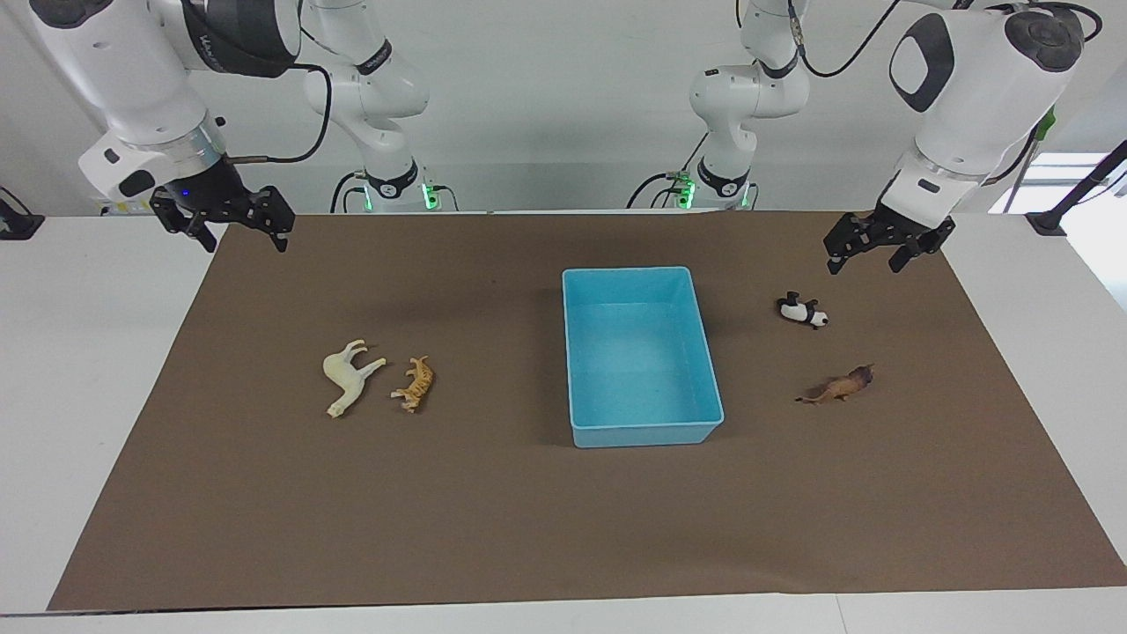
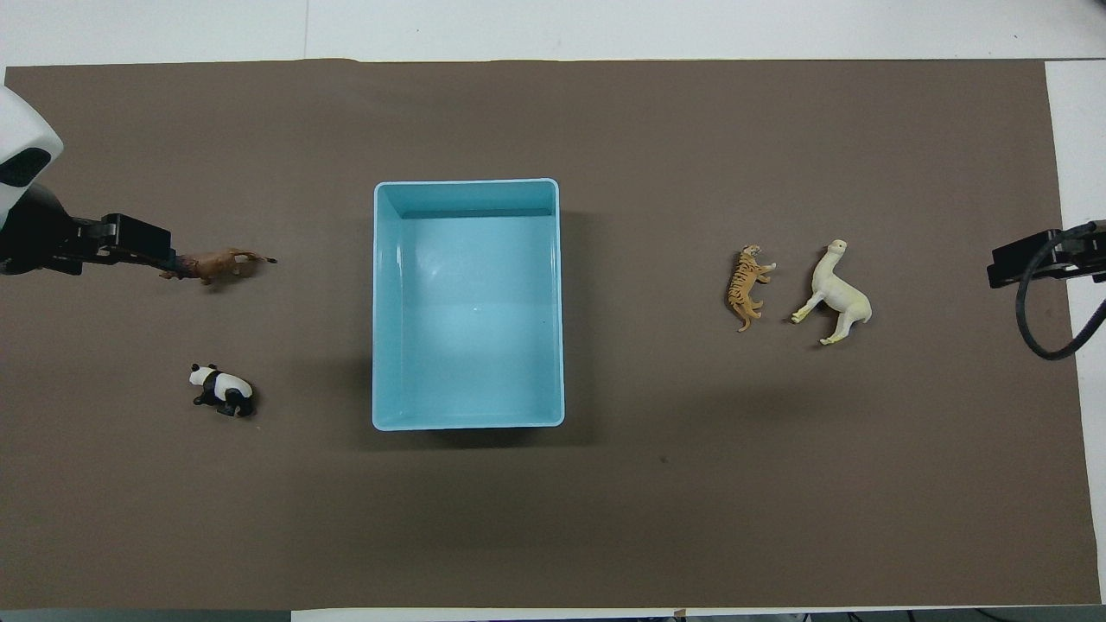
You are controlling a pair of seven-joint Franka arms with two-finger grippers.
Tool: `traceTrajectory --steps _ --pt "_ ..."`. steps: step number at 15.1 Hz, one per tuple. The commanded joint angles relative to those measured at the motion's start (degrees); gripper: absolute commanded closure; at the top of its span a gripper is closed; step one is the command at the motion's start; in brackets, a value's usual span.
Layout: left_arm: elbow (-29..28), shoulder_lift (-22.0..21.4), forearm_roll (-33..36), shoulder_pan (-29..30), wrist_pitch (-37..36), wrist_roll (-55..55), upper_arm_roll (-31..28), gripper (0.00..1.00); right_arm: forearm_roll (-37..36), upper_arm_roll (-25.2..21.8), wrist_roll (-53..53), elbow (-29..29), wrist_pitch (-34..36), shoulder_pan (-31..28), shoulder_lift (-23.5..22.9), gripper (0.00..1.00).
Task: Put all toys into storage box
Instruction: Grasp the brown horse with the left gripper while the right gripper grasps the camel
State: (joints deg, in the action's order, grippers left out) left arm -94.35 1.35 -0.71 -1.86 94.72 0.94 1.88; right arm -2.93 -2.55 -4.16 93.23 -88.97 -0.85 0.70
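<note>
Nothing started yet: all four toys lie on the brown mat on the tabletop, box empty at mat centre. Llama and tiger lie on their sides just beside each other, toward the right arm's end, well apart from the box. Panda and lion sit toward the left arm's end, panda nearer the robots than the lion.

Right pincer hangs up in the air over the mat at its own end, jaws spread wide, holding nothing. Left pincer likewise hovers over the mat near the lion, jaws wide, empty.

Step in hand, as I judge: first pick. Next move likely needs one arm to drop over its closest toy, left to lion or right to llama, line the jaws across the narrow body, close, lift, carry over the box rim and release.
</note>
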Motion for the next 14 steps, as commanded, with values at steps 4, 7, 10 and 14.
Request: traceTrajectory --steps 4,7,10,14 --pt "-0.9 -1.2 -0.1 -0.6 0.8 -0.4 0.3 0.0 0.0 0.4 -0.8 0.9 0.3 -0.2 1.1 0.0" --pt "-3.3 -2.2 -0.1 0.2 1.3 0.4 0.1 0.0 0.5 0.4 -1.4 1.2 0.4 -0.1 1.1 0.0" --pt "-15.5 -6.3 -0.1 0.8 15.1 6.8 0.0 0.0 2.1 0.4 -1.8 3.2 -3.8 0.4 -0.2 0.0" --pt "-20.0 -1.2 -0.1 -0.2 27.2 34.8 0.0 0.0 2.2 0.4 -5.7 5.7 -13.2 1.2 -6.7 0.0"
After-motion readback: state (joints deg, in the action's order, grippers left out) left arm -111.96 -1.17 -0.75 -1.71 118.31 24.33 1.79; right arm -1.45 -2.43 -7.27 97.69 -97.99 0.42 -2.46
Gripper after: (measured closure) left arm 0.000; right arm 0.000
